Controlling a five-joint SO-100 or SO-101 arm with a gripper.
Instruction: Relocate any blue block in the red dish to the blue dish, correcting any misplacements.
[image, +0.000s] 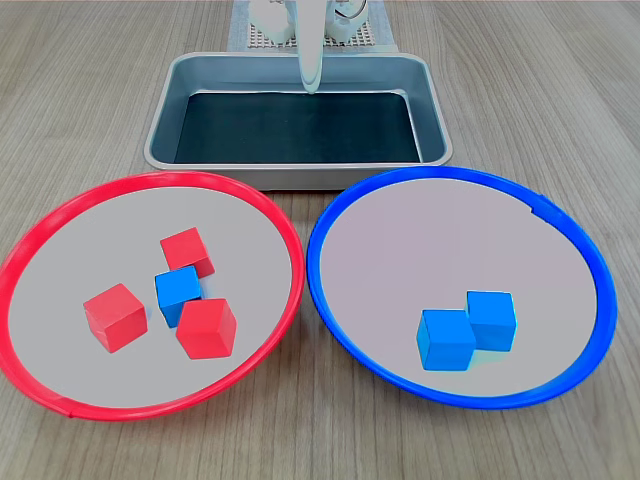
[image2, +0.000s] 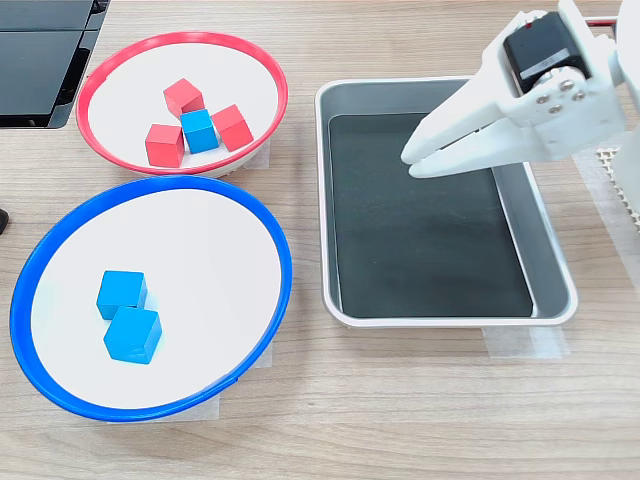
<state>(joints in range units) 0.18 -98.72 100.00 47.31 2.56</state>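
Observation:
One blue block (image: 178, 292) (image2: 199, 131) lies in the red dish (image: 60, 215) (image2: 268, 75), wedged between three red cubes (image: 205, 327) (image2: 164, 145). Two more blue cubes (image: 465, 328) (image2: 127, 316) sit side by side in the blue dish (image: 560, 240) (image2: 270, 240). My white gripper (image2: 412, 160) (image: 312, 86) hangs above the metal tray, away from both dishes. Its fingers are together with nothing between them.
A rectangular metal tray (image: 300, 170) (image2: 545, 275) with a dark inside stands behind the dishes in the first exterior view. A dark device (image2: 40, 60) lies at the second exterior view's top left. All rests on a wooden tabletop (image: 300, 440).

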